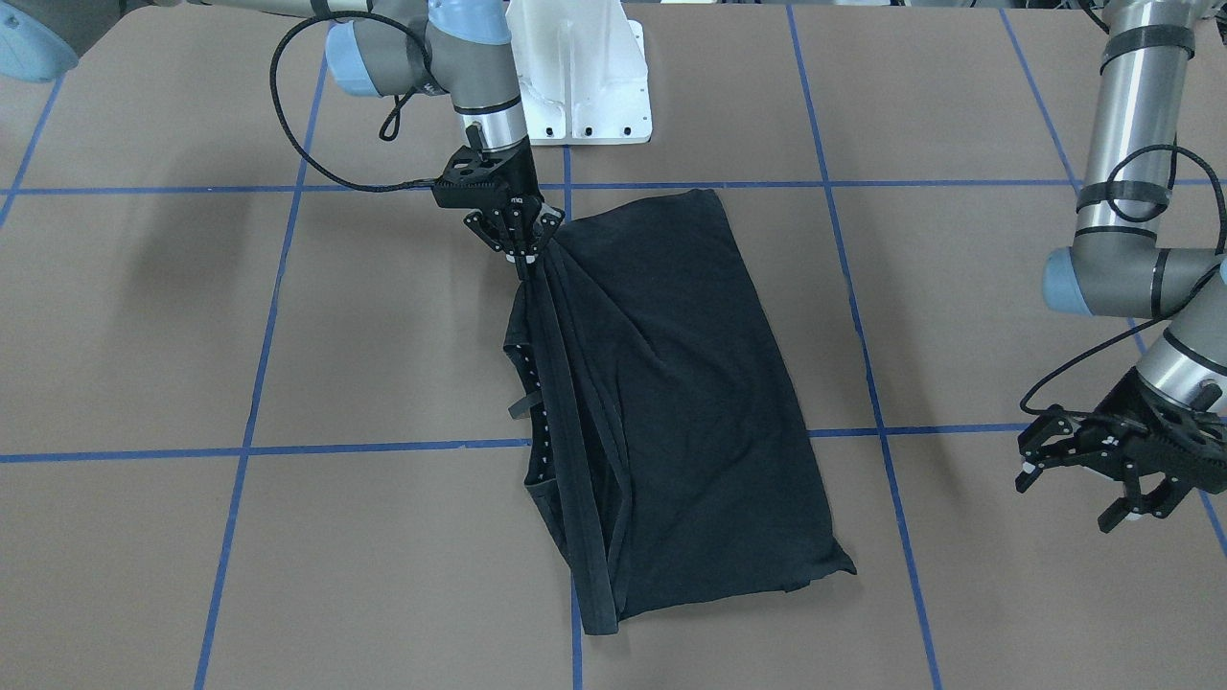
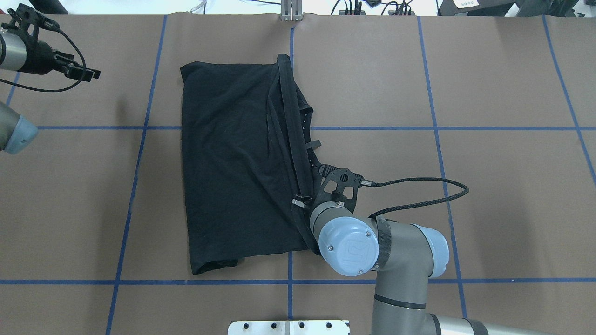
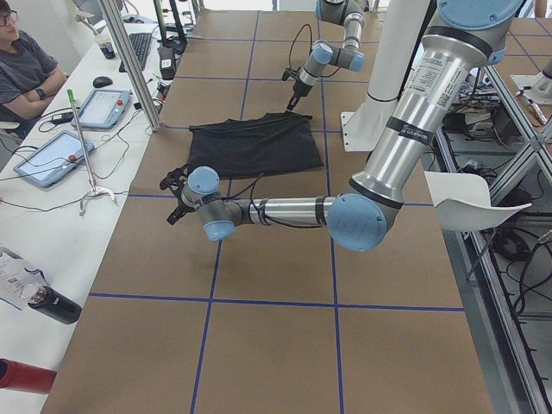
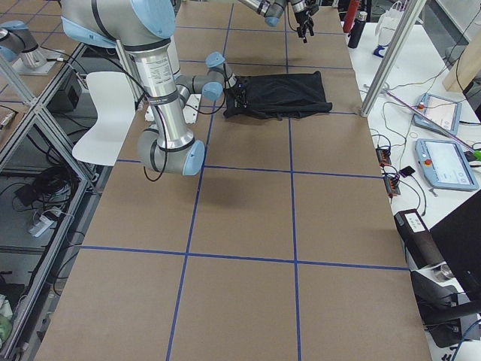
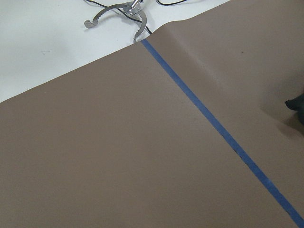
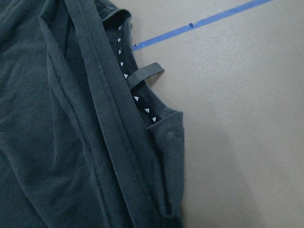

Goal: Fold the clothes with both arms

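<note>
The right jaws grip the shirt's (image 1: 671, 383) raised edge; the left jaws stand open over the table (image 1: 192, 335), well apart from it.

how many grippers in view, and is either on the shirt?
2. The right gripper is shut on the shirt's edge at the end nearest the robot's base. The left gripper is open over bare table, apart from the shirt. Neither is hidden.
</note>
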